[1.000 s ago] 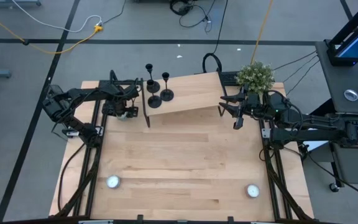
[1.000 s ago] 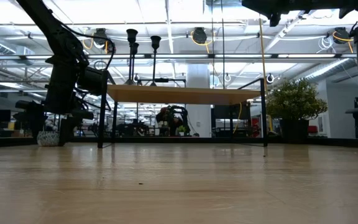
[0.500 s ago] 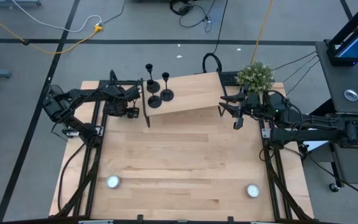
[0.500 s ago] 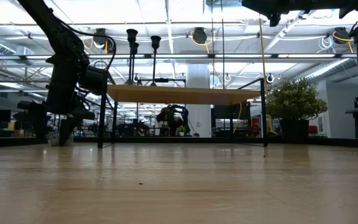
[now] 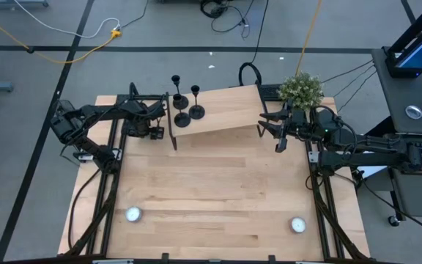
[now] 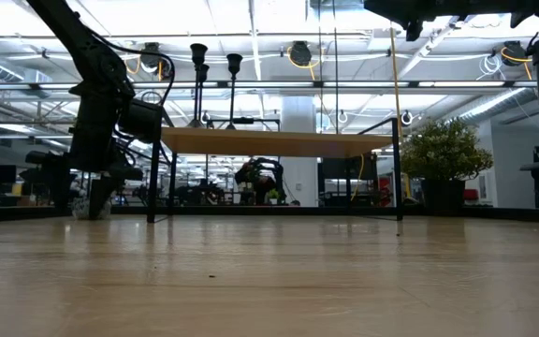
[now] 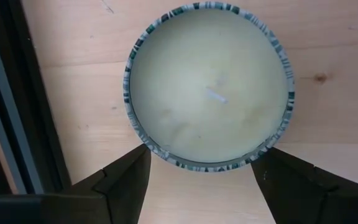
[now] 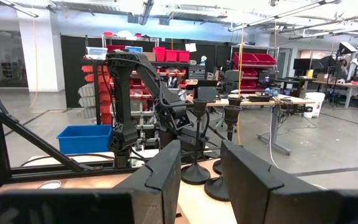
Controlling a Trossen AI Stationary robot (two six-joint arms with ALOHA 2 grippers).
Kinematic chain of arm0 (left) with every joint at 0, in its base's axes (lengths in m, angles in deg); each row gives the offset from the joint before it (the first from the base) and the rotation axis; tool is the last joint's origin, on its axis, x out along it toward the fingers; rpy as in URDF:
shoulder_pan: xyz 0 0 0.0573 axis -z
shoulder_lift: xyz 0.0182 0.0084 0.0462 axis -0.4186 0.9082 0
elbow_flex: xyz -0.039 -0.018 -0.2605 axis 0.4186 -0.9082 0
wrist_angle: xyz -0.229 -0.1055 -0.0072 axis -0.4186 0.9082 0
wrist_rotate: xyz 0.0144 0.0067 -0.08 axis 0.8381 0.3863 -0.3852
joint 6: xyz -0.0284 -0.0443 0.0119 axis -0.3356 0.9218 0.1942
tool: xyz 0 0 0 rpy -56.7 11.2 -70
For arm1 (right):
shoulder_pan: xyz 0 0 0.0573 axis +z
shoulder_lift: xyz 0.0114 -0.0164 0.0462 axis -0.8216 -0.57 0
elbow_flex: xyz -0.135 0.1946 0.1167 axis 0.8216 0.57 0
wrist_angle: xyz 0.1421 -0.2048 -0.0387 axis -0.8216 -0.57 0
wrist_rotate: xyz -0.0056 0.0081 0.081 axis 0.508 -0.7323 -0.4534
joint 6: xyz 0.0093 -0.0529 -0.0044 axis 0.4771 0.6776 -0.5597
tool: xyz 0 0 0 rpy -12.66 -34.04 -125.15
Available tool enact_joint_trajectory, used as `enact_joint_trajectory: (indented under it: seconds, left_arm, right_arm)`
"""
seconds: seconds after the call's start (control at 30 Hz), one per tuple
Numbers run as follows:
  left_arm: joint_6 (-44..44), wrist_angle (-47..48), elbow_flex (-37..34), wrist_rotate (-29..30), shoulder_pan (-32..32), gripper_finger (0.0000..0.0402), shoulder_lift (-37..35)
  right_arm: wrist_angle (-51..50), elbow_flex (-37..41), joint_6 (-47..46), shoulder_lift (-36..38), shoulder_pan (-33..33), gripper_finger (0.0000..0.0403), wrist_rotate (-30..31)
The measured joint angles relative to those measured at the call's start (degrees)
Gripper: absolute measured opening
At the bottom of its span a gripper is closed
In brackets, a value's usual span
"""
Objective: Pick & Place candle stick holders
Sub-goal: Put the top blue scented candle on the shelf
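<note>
Three black candle stick holders (image 5: pixel 184 105) stand on their round bases at the left end of a raised wooden shelf (image 5: pixel 229 111). They also show in the low view (image 6: pixel 199 65) and the right wrist view (image 8: pixel 199 140). My left gripper (image 5: pixel 146 128) is open, pointing down beside the shelf's left legs. Its fingers stand on either side of a round candle tin (image 7: pixel 209 87) with white wax that sits on the table. My right gripper (image 5: pixel 277 138) is open and empty near the shelf's right end, held level and pointing toward the holders. My left gripper comes at the candle tin from above, with one fingertip (image 7: pixel 138 165) at each side of the tin's rim (image 7: pixel 157 149). I cannot tell whether the fingers touch it. The tin sits flat on the table.
A small potted plant (image 5: pixel 300 89) stands at the far right by the shelf. Two small round white things (image 5: pixel 132 214) (image 5: pixel 297 224) lie near the table's near edge. The middle of the wooden table (image 5: pixel 211 183) is bare.
My left gripper has shifted a little toward the table's right edge, over the candle tin. The tin showed beside the gripper in the high view and is now hidden under it. The last half second shows no movement.
</note>
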Motion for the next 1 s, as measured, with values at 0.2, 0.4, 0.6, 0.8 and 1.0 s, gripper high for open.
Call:
enact_joint_trajectory:
  seconds: [0.2, 0.4, 0.6, 0.8, 1.0]
  left_arm:
    - [-1.29, -0.89, 0.00, 0.70, -0.02, 0.0305, 0.00]
    - [-1.64, 0.07, -0.09, 0.67, 0.76, 0.0341, -0.52]
    - [0.12, 2.34, -0.59, 0.90, 1.07, 0.0346, -6.44]
    - [1.41, 3.53, -0.31, 1.47, -0.38, 0.0336, -13.66]
    - [2.05, 3.82, -0.32, 4.03, -2.11, 0.0337, -19.11]
  right_arm:
    - [0.00, 0.00, 0.09, 0.02, 0.00, 0.0105, 0.00]
    - [0.00, 0.00, 0.15, 0.01, 0.00, 0.0105, 0.00]
    - [0.00, 0.00, 0.15, 0.02, 0.00, 0.0105, 0.00]
    - [0.00, 0.00, 0.15, 0.02, 0.00, 0.0105, 0.00]
    - [-0.02, 0.00, 0.15, 0.01, 0.00, 0.0105, 0.00]
